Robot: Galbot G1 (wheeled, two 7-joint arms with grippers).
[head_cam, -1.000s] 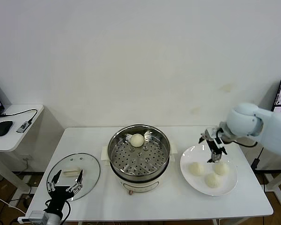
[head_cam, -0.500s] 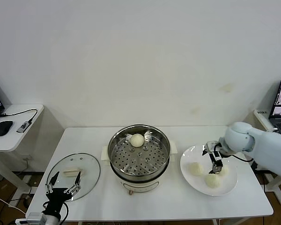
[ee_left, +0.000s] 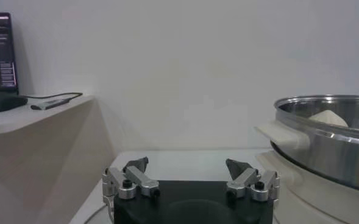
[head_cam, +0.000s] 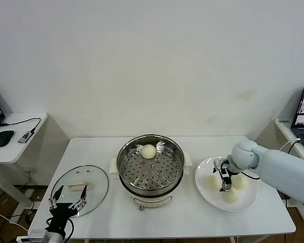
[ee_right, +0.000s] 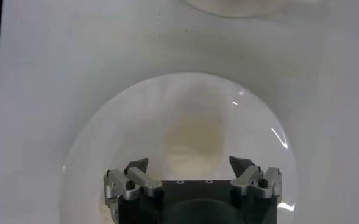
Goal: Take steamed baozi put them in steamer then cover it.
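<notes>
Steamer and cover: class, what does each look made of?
Steamer: apparently polished stainless steel, mirror-bright with a perforated tray, on a cream, probably plastic base. Cover: likely clear glass, since the table shows through, with a cream bar handle.

Even, bright diffuse light, soft shadows; specular glare on the steamer (head_cam: 150,164) rim and plate (ee_right: 277,131) edge, right wrist view blurred and washed out close up.

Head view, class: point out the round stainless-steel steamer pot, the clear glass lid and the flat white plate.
Round stainless-steel steamer pot (head_cam: 150,171): head view, on its perforated tray.
Clear glass lid (head_cam: 93,178): head view, on bare glass beside its handle.
Flat white plate (head_cam: 203,168): head view, on its rim.
</notes>
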